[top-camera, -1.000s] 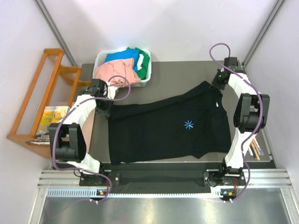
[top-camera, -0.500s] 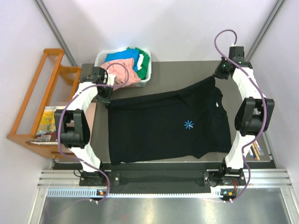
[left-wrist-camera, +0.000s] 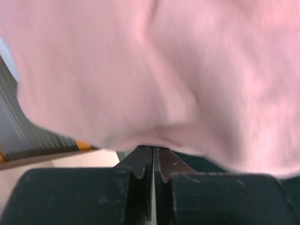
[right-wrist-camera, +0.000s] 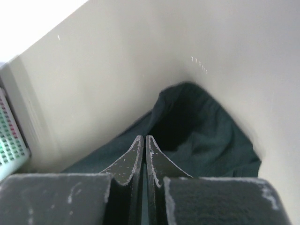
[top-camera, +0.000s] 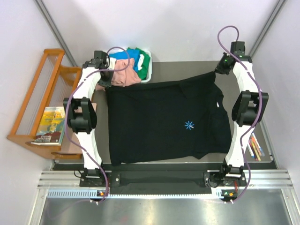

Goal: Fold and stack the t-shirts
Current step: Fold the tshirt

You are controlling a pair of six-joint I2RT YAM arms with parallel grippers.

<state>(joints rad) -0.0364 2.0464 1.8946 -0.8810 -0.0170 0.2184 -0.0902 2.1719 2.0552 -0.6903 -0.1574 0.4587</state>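
Both arms have stretched farther toward the back of the table (top-camera: 180, 69) since a second ago, and the black t-shirt's (top-camera: 159, 122) far edge has gone with them. It now runs almost level across the back.

Left gripper (top-camera: 104, 83) sits at the shirt's far left corner, right up against the white bin (top-camera: 150, 71). From its wrist camera the left gripper (left-wrist-camera: 153, 149) shows fingers (left-wrist-camera: 140, 164) pressed together with only a hairline slit, the salmon-pink shirt (left-wrist-camera: 164, 70) filling the view above and dark cloth just to the right.

Right gripper (top-camera: 219, 71) is at the far right corner. Up close, the right gripper (right-wrist-camera: 143, 139) is pinched just as tight, the black t-shirt (right-wrist-camera: 197, 131) bunching beyond its tips — that corner is lifted into a peak.

Between the two, the shirt lies spread over the table, its blue starburst (top-camera: 189, 124) face up, right of centre, the near hem by the arm bases.

In the bin, the salmon-pink shirt (top-camera: 124, 77) spills over the near rim, touching the black one; the blue shirt (top-camera: 126, 55) and green shirt (top-camera: 144, 61) are heaped behind it.
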